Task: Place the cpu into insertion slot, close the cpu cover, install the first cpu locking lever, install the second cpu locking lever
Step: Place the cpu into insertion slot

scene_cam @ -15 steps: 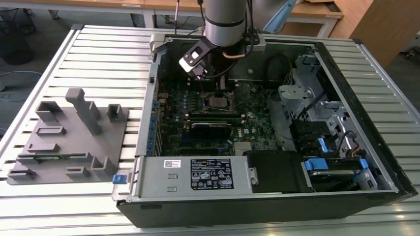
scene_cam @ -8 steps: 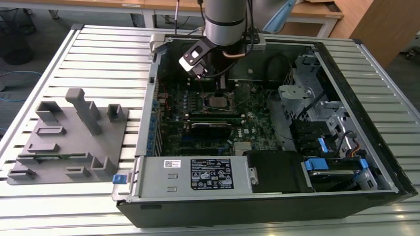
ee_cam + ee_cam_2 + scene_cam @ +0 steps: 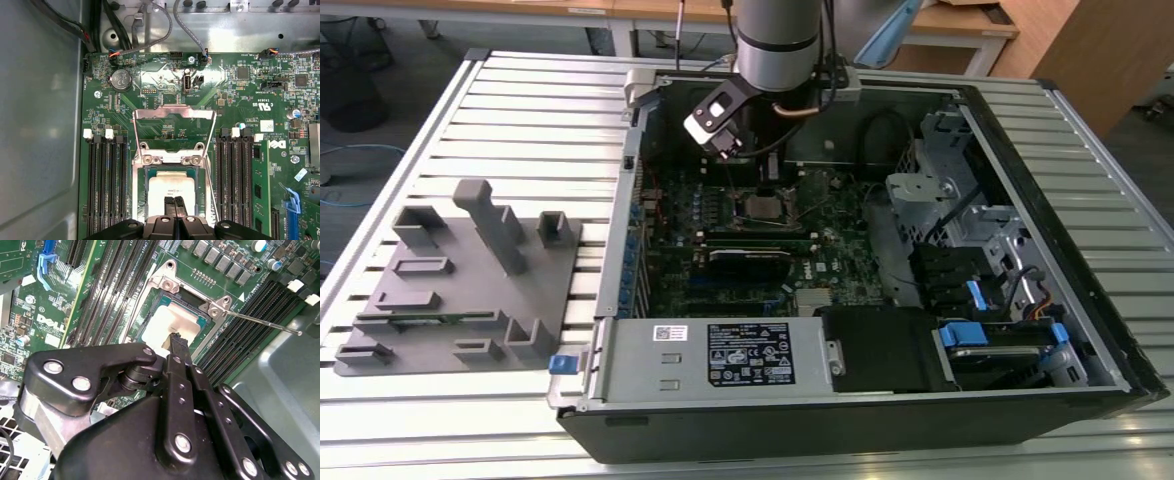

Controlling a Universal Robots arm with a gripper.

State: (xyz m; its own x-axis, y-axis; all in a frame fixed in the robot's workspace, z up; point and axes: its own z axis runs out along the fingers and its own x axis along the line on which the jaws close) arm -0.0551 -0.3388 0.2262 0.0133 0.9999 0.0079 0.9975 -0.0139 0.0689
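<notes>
Centrally, in the exterior view, the arm reaches down into an open case [image 3: 854,425] lying on a slatted table [image 3: 520,120]. The gripper [image 3: 769,172] hangs just above the slot [image 3: 761,205] on the green board [image 3: 834,255].

Gripper: in both wrist views the gripper [image 3: 175,200] [image 3: 176,340] has its two black fingers [image 3: 170,206] pressed together side by side, with nothing between them. Their tips stand over the cpu; whether they touch it cannot be told.

Cpu: the cpu [image 3: 162,186] [image 3: 165,322] lies flat inside the slot [image 3: 136,192] [image 3: 146,310], its pale metal top facing up, framed by the silvery rim.

Cover: in the first wrist view the cover [image 3: 174,112] is open, swung up from its hinge at the slot's edge; the board shows through its window.

Lever: in the second wrist view a thin lever [image 3: 265,324] juts from a corner of the slot out over the memory slots [image 3: 250,325].

Surroundings: memory slots [image 3: 105,185] flank the slot on both sides. In the exterior view a power supply [image 3: 720,355] sits at the case's near wall, and a grey fixture [image 3: 454,275] lies on the table at the exterior view's left, close beside the case.
</notes>
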